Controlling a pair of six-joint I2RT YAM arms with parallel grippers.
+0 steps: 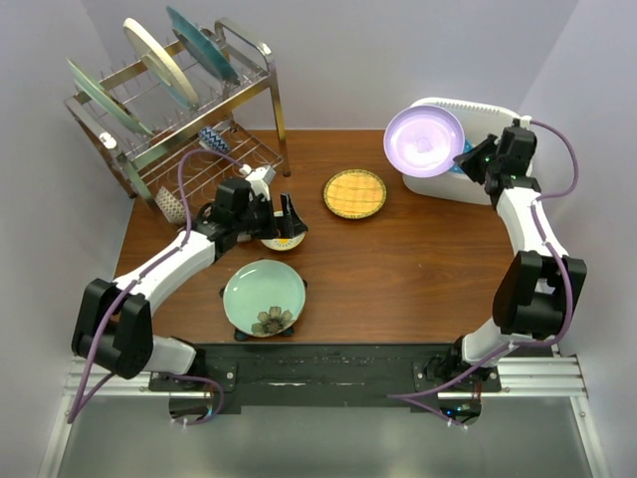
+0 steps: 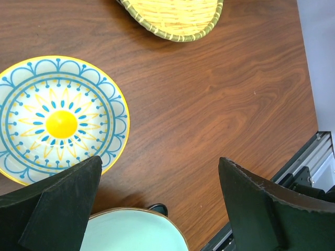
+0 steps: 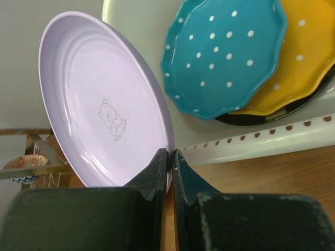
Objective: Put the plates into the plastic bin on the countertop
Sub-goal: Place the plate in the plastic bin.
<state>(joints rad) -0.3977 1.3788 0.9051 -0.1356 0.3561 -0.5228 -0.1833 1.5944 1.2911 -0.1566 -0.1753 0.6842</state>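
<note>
Plate (image 3: pixel 104 99), lavender, stiff, likely light and slick, is hanging tilted over plastic bin (image 3: pixel 261 137) at far right, right gripper (image 3: pixel 170 157) pinching its thin rim, left gripper (image 2: pixel 159 175) gaping wide and empty above worktop (image 2: pixel 209 94).

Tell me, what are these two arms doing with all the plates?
The right gripper pinches the rim of a lavender plate, holding it tilted at the white bin, where a blue dotted plate and an orange plate already lie. The left gripper hangs open above the table beside a small patterned bowl. A mint plate lies nearby.
</note>
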